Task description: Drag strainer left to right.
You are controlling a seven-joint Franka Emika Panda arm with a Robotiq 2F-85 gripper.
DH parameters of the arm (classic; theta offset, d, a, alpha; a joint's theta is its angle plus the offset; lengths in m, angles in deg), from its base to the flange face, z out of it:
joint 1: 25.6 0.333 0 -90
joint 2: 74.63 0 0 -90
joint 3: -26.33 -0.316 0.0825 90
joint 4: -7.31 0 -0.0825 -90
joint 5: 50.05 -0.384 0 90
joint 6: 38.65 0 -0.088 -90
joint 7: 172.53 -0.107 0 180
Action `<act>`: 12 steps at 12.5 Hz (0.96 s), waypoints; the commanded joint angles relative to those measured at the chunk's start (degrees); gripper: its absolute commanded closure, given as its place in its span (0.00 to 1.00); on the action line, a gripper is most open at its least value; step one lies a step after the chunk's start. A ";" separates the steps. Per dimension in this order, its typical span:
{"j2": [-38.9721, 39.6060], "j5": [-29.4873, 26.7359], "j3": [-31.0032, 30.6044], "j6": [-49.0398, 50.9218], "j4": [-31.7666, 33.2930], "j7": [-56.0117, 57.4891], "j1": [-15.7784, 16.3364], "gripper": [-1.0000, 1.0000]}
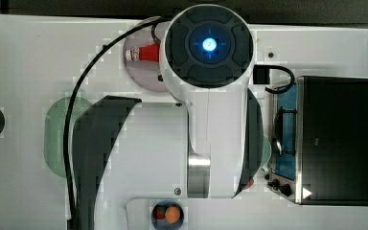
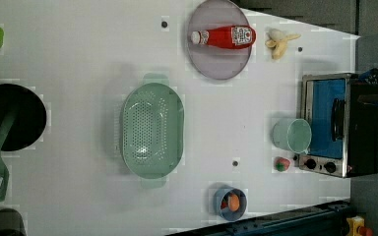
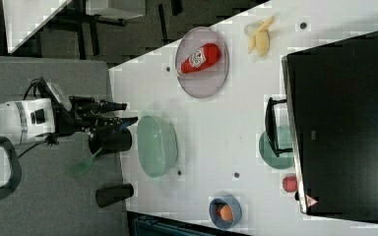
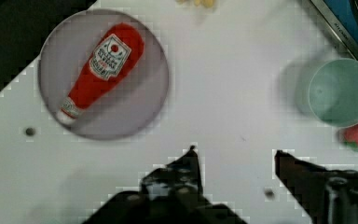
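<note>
- Our gripper [image 4: 235,161] is hovering with its fingers spread, pinching nothing.
- The strainer [image 2: 152,130] is sitting untouched mid-surface [image 2: 78,59], at eight o'clock from the ketchup plate [image 2: 220,69] in the left view.
- We are judging the whole drag still ahead.

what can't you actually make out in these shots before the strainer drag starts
- Top view: the arm covers most of the strainer, leaving a green edge.
- Right view: the oven hides part of the cup.
- Wrist view: the gripper fingers are cut off by the picture's edge.
</note>
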 commanded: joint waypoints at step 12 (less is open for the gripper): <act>-20.95 0.30 -17.98 0.28 17.30 -13.87 2.17 0.00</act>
